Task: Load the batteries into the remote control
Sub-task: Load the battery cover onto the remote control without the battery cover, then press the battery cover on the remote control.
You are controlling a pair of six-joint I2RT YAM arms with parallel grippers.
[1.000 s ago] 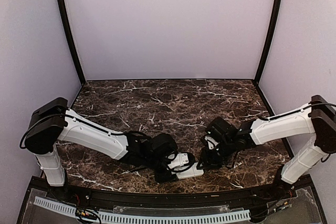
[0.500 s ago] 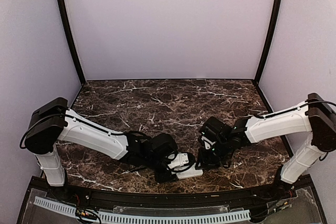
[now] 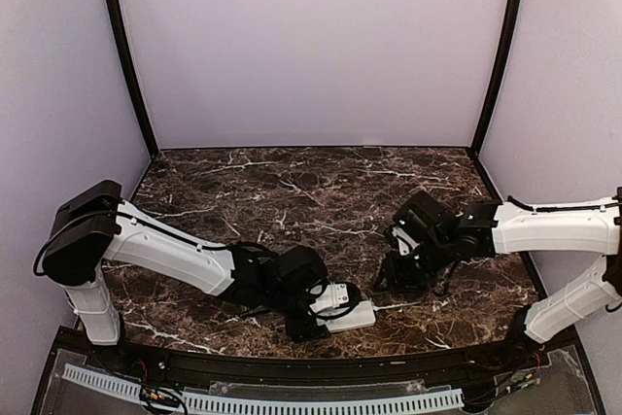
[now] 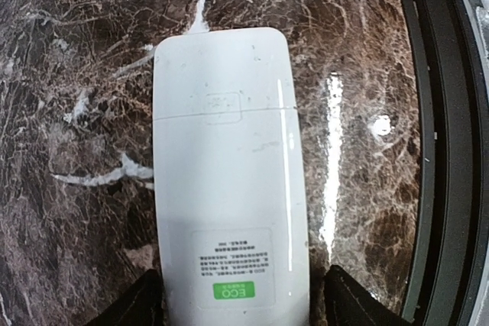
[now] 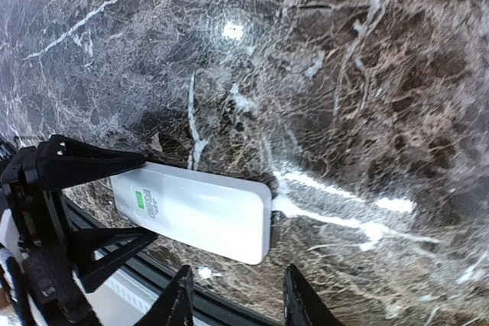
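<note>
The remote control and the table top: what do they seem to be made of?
The remote control looks like smooth white plastic, glossy: a light streak runs along it and a moulded seam crosses its back. The table top looks like polished dark marble with white veins and lamp glare; it may be laminate.

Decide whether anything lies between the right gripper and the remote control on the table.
Nothing visible does. Only bare marble table separates the right gripper from the near end of the remote control. The left gripper straddles the label end, on the far side, clear of that approach.
</note>
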